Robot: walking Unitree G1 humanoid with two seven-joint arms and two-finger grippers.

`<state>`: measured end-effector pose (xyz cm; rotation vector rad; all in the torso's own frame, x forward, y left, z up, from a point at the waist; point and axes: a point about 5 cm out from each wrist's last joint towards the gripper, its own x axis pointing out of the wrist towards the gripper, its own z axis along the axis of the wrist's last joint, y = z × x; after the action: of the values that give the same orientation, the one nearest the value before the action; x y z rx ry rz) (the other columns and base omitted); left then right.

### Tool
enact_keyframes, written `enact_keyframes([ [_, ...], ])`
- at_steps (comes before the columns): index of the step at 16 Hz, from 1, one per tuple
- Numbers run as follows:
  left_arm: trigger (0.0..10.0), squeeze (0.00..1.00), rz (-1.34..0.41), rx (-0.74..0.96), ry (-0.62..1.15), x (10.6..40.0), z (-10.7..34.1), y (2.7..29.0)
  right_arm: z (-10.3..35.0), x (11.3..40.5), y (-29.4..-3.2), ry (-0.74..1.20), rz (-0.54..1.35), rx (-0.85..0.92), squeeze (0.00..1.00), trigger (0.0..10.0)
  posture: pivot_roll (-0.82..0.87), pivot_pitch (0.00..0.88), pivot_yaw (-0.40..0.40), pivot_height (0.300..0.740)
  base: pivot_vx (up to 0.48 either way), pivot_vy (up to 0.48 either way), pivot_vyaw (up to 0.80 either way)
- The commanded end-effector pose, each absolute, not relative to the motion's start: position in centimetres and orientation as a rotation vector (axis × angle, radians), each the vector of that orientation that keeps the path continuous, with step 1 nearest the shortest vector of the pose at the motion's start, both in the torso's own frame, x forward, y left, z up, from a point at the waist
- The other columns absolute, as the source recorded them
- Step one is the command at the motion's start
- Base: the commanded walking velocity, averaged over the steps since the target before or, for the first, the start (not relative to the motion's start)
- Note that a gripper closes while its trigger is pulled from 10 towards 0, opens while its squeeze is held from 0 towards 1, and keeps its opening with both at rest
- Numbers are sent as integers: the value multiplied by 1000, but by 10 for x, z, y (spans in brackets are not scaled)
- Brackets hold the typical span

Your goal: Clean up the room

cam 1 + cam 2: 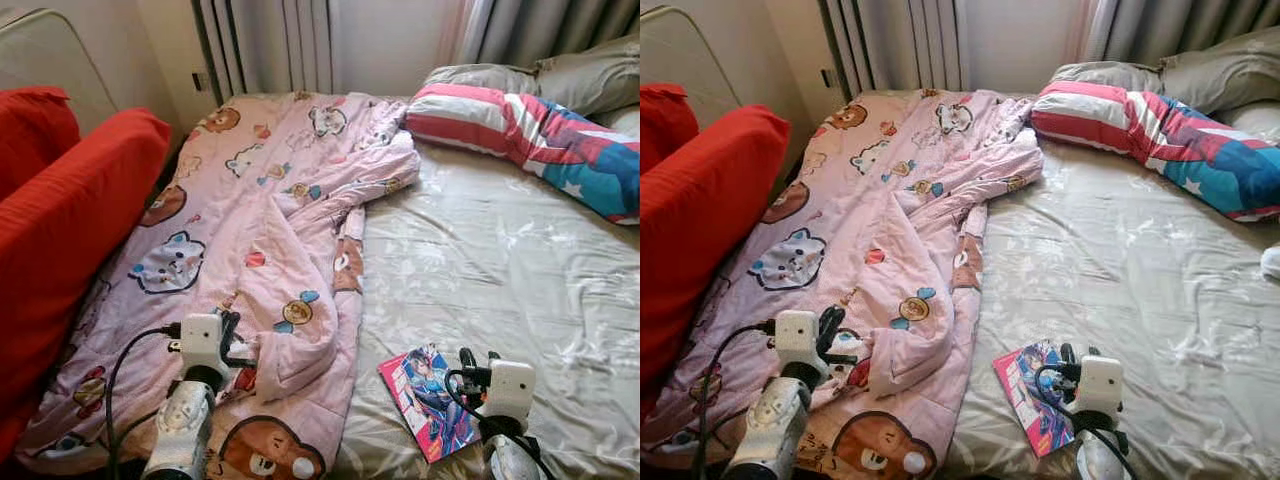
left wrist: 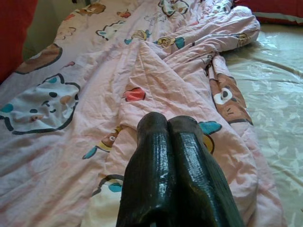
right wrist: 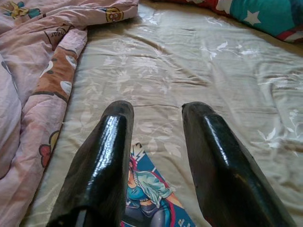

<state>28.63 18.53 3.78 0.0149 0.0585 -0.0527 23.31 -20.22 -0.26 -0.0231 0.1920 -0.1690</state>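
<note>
Pink quilt (image 1: 250,230) under the left pincer (image 2: 168,127), tips pressed together; right pincer (image 3: 158,116) spread apart above a comic book (image 1: 425,400).

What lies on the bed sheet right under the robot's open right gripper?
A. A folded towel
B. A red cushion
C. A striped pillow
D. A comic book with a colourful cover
D: the right gripper hangs open over the comic book, which lies flat on the sheet beside the pink quilt.
</note>
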Motion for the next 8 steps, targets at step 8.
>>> enact_keyframes([
  [8,10000,0,-57,-7,105,286,32,191,-13,230,-198,238,-156,-8,0,10000,-18,103,43,645,0,0,0],
])
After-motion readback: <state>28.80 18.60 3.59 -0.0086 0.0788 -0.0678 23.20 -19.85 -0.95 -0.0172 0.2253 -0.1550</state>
